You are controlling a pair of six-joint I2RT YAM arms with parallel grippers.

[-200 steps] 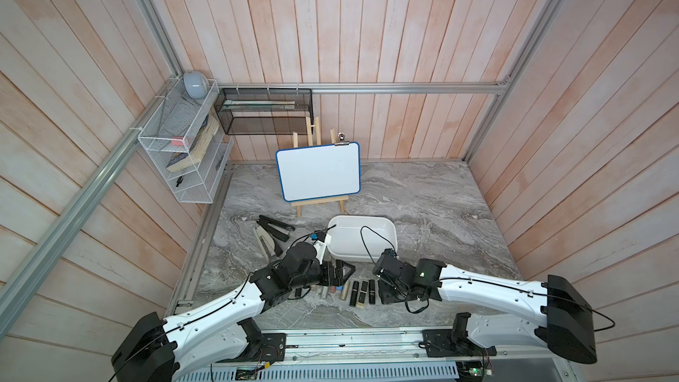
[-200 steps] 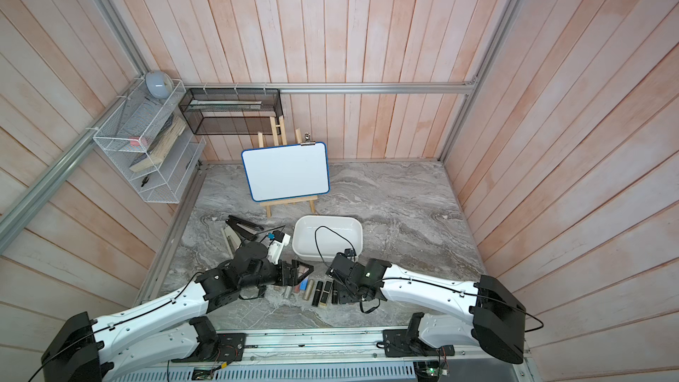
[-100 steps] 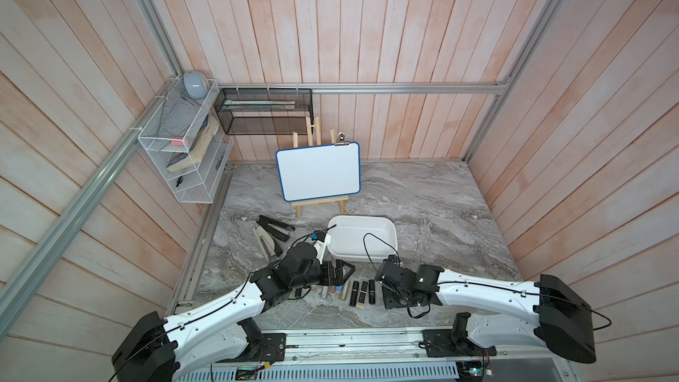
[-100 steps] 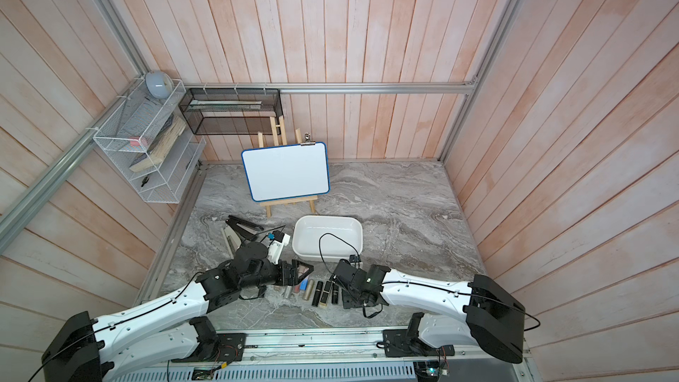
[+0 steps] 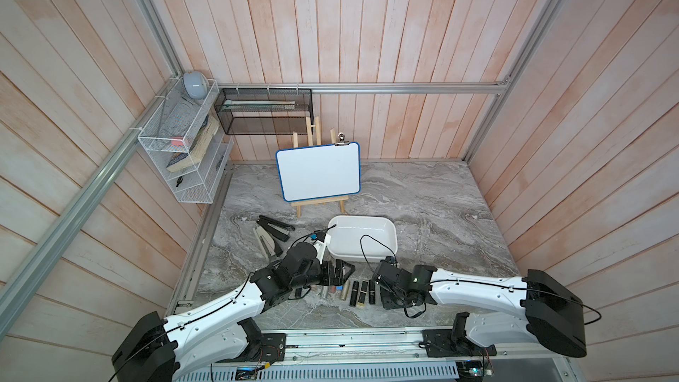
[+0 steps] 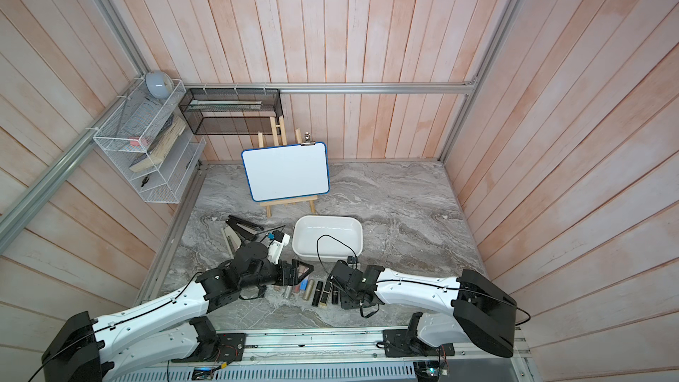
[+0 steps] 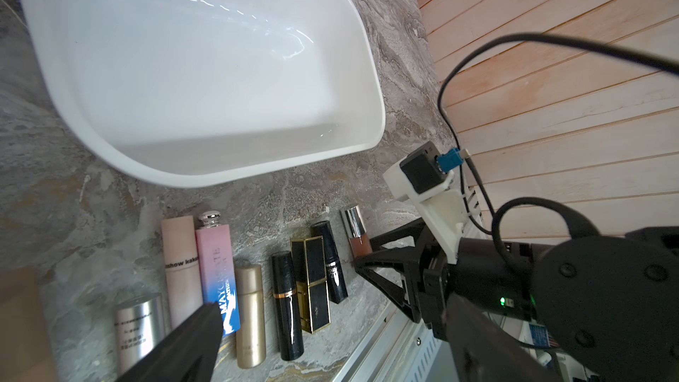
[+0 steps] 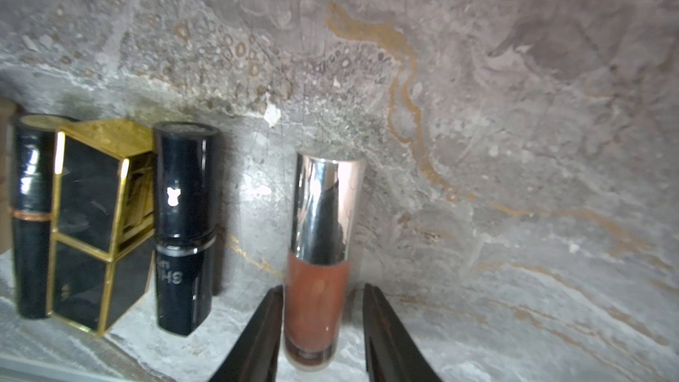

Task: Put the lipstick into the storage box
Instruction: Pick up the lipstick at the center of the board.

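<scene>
At least 9 items lie side by side in 1 row on marble table, near its front edge. Far left, white wire rack hangs on wall. 2 staplers lie on table beside left arm.

Left gripper hovers by left part of row, jaws spread wide, holding nothing.

Row from left, in left wrist view:
- brown item
- silver tube
- pale pink tube
- pink-blue tube
- gold tube
- black round tube
- black-gold square tube
- short black tube
- lipstick, silver cap, brown body, slightly apart at right end

Lipstick lies flat on table, outside storage box. Box sits just behind row, not touching tubes.

Right gripper is down at table level, jaws narrow, straddling lipstick's brown end. 1 finger sits against tube, other finger shows thin gap. Lipstick not lifted.
</scene>
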